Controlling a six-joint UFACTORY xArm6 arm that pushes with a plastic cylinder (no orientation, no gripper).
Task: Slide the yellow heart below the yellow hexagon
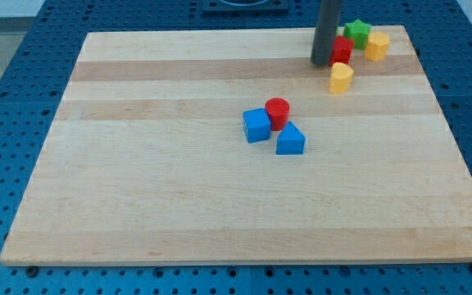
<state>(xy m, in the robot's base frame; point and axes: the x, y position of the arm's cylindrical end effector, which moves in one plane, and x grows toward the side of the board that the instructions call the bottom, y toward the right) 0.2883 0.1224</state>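
Wooden board point(220, 205) on blue pegboard: my tip point(321, 63), a bare rod grasping nothing, stands at ten o'clock of the yellow heart point(342, 78). The yellow hexagon point(377, 46) sits at one o'clock of the heart. Pushing from here risks dragging the red block point(342, 51) touching my tip, crowding the hexagon.

So on the wooden board point(179, 205) I count eight blocks total: two blue ones, cube point(256, 125) and triangle-ish point(290, 141), two red, cylinder point(277, 111) plus another point(342, 50), two yellow, heart point(341, 77) and hexagon point(376, 45), two green point(356, 32)
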